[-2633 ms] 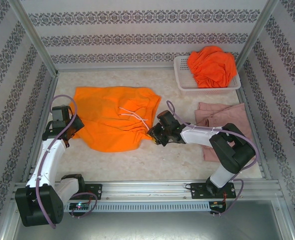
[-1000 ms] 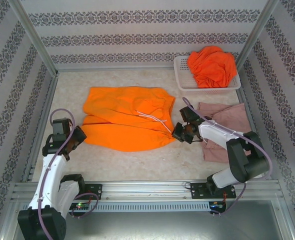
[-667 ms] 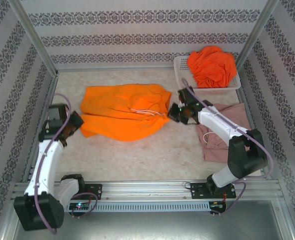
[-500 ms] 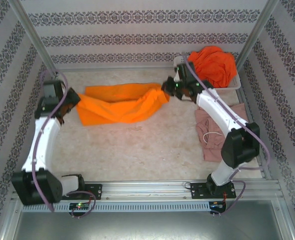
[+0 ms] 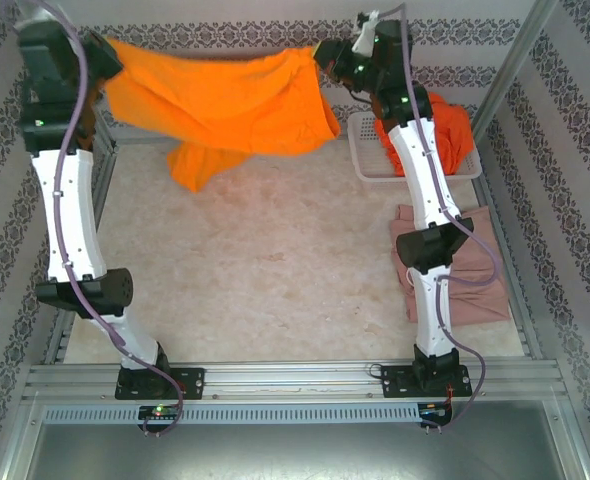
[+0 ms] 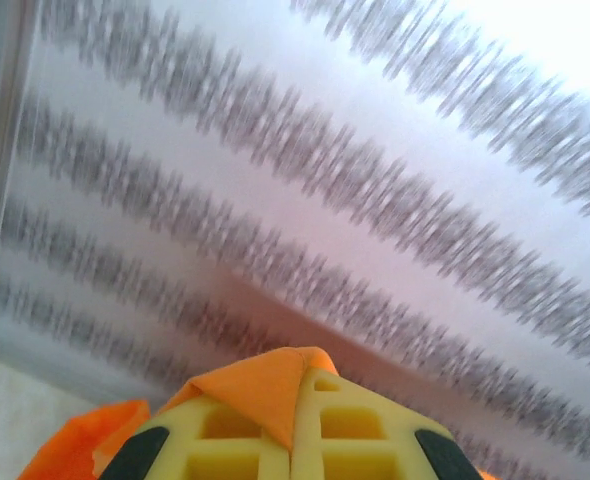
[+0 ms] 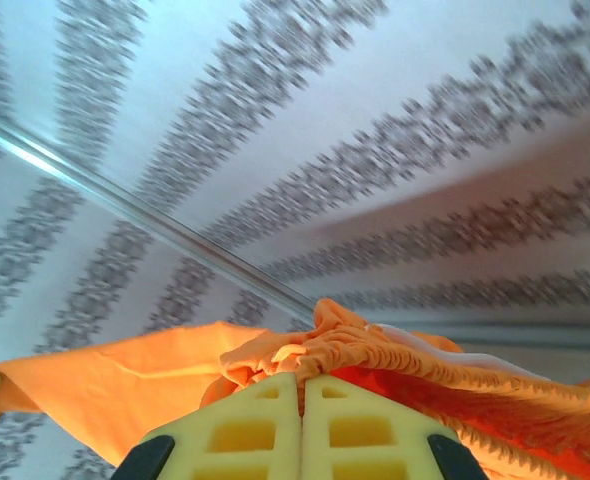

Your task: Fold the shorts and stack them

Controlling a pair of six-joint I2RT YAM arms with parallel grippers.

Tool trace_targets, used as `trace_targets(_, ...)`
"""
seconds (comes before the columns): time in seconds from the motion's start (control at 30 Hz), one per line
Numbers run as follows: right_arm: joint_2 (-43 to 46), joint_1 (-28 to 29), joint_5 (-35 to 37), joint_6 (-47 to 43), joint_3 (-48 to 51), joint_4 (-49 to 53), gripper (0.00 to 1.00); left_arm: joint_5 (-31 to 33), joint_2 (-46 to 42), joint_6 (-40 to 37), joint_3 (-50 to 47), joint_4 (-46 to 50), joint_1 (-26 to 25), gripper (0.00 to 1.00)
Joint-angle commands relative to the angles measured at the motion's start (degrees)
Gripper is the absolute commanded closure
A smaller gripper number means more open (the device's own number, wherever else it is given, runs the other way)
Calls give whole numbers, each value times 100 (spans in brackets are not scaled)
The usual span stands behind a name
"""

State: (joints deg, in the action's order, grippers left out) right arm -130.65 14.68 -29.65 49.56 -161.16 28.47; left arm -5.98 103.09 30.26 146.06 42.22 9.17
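The pale mottled tabletop (image 5: 275, 280) stands inside walls (image 5: 275, 35) with dark ornament stripes; under the right tool (image 5: 327, 55) a white basket (image 5: 367, 158) holds crumpled orange shorts (image 5: 455, 130), with pink shorts (image 5: 480, 238) flat nearby. Both it and the left tool (image 5: 100, 57) are closed, each pinching one end of the stretched orange shorts (image 5: 225, 100) between them. Half a second before, this garment hung just over the tabletop; now it is high at the back wall.
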Motion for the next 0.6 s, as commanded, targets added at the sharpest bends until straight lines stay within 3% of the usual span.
trace_targets(0.0,219,-223,-412,465,-423,-702,100,407,32,-478,1319,724,144,100)
trace_targets(0.13,771,-407,-740,-81,238,-609,100,540,-823,-755,459,346,164,100)
trace_targets(0.23,1415,-483,-1166,-685,1603,-748,100,390,-2222,-914,-2018,-769,164,100)
trace_targets(0.37,2548,-425,-1463,-1549,4276,-1315,100,340,-4633,-739,-6243,-2936,155,100)
trace_targets(0.47,3338,-286,-1316,-2128,6211,-1586,100,341,-5984,-94,-8339,-3212,147,100)
trace_targets(0.57,3975,-68,-1113,-2380,7962,-1744,100,359,-6930,603,-9934,-2790,136,100)
